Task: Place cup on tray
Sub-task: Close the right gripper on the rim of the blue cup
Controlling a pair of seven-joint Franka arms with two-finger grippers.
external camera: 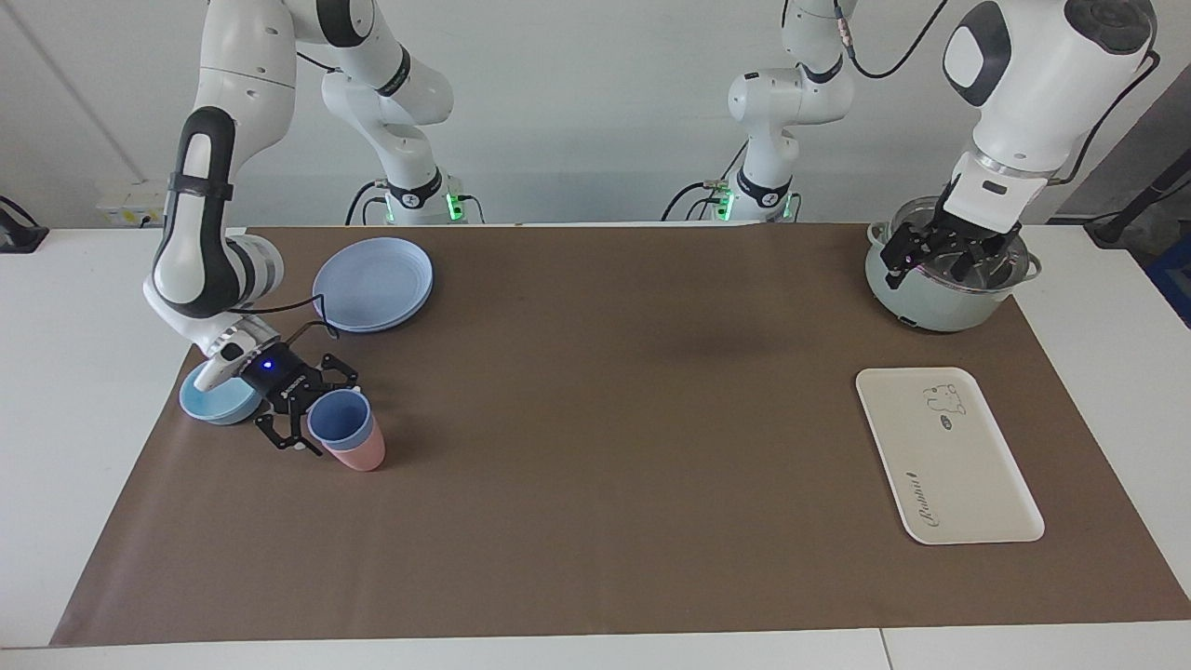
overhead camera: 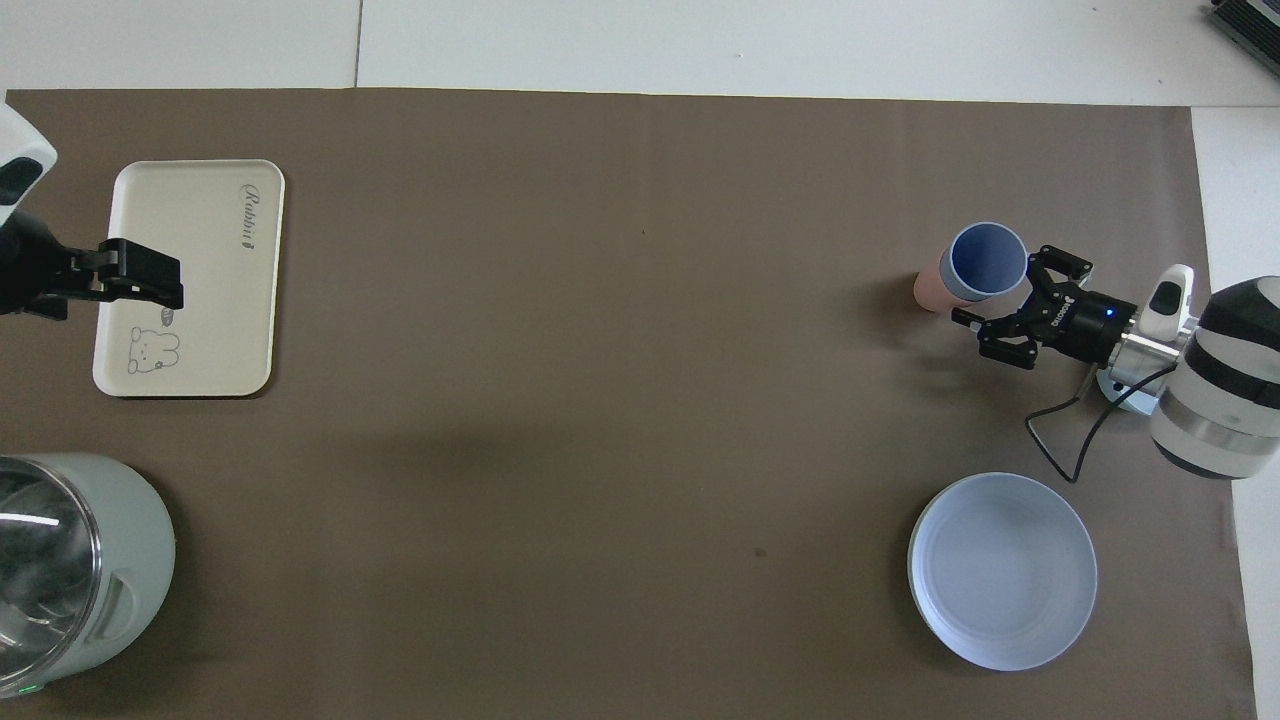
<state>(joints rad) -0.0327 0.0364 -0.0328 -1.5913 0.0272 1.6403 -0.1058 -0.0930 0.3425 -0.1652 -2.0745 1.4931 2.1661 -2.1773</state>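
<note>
The periwinkle-blue cup sits nested inside a pink cup at the right arm's end of the table. My right gripper is low beside the stacked cups, its fingers open, and the blue cup's rim is at the mouth of the jaws. The cream-white tray with the rabbit drawing lies bare at the left arm's end. My left gripper hangs open and empty in the air near the tray.
A pale green pot stands nearer to the robots than the tray. A round blue plate lies nearer to the robots than the cups. A light-blue bowl sits under the right wrist.
</note>
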